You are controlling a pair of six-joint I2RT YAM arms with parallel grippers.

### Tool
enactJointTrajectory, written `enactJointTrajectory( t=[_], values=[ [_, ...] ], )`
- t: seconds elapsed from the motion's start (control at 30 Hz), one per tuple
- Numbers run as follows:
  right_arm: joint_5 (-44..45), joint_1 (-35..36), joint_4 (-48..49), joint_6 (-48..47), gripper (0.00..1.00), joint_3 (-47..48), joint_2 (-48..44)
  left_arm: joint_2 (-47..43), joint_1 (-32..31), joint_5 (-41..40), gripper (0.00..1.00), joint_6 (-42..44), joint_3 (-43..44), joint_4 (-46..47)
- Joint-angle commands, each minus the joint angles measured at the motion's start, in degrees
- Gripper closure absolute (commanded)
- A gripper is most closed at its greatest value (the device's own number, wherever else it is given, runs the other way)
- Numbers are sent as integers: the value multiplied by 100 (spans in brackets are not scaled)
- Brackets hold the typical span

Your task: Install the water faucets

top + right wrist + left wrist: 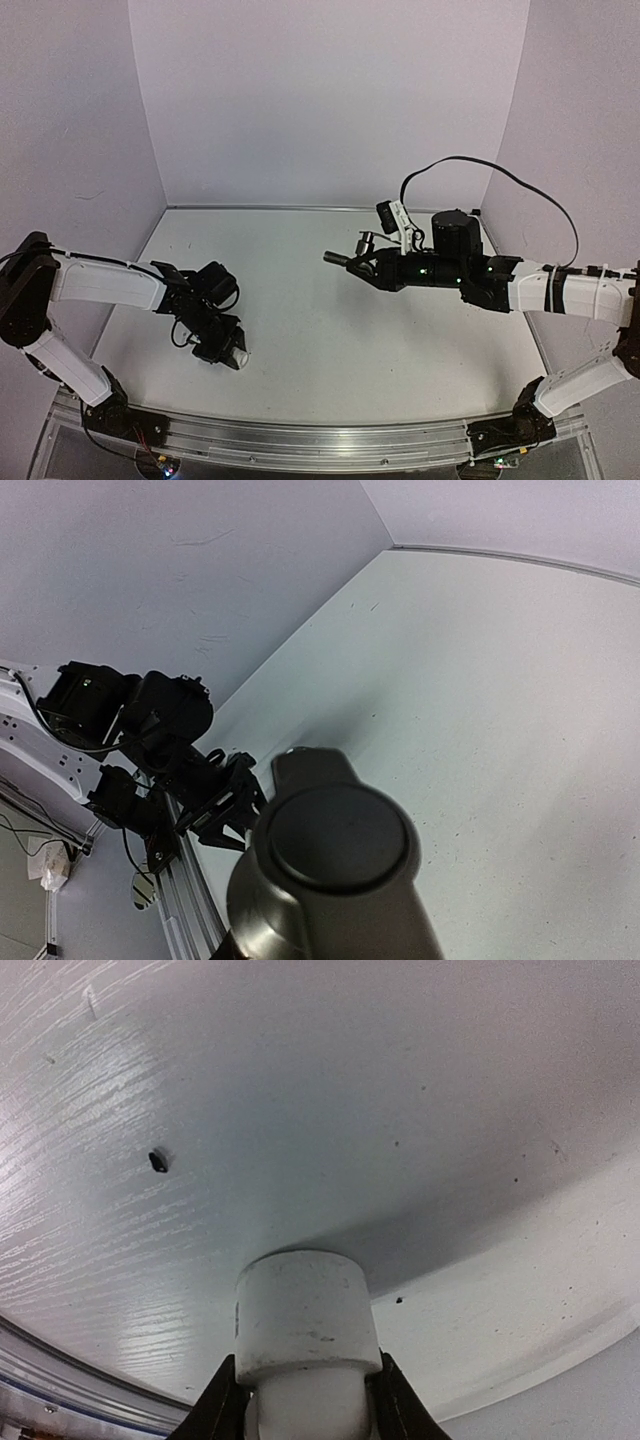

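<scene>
The right claw [378, 268] grips the faucet [342, 259], its long axis pointing left. The left claw [225, 348], clenched on the white fitting [305, 1310], lies left and nearer, well apart.

The top external camera sits high behind both bases, looking down and forward over the whole white table [300, 320], far enough to hold the left arm [100, 285] and right arm [560, 290] together. The left wrist camera peers along its fingers [215, 1412], very close on the white fitting [305, 1310] between them, bare tabletop just beyond. The right wrist camera looks past the dark grey tap [335, 865] ahead of its fingers, across the table to the left gripper [225, 808], which the top view shares.
</scene>
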Motion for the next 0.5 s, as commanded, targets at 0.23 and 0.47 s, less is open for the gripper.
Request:
enactJointTrajectory(
  t=[0.23, 0.47],
  values=[
    [93, 10, -142, -1226, 100, 374, 45, -591, 485, -260, 100, 4377, 1110, 1908],
    [-87, 8, -713, -3097, 100, 1048, 250, -1529, 525, 1893, 100, 9233, 1642, 2128]
  ],
)
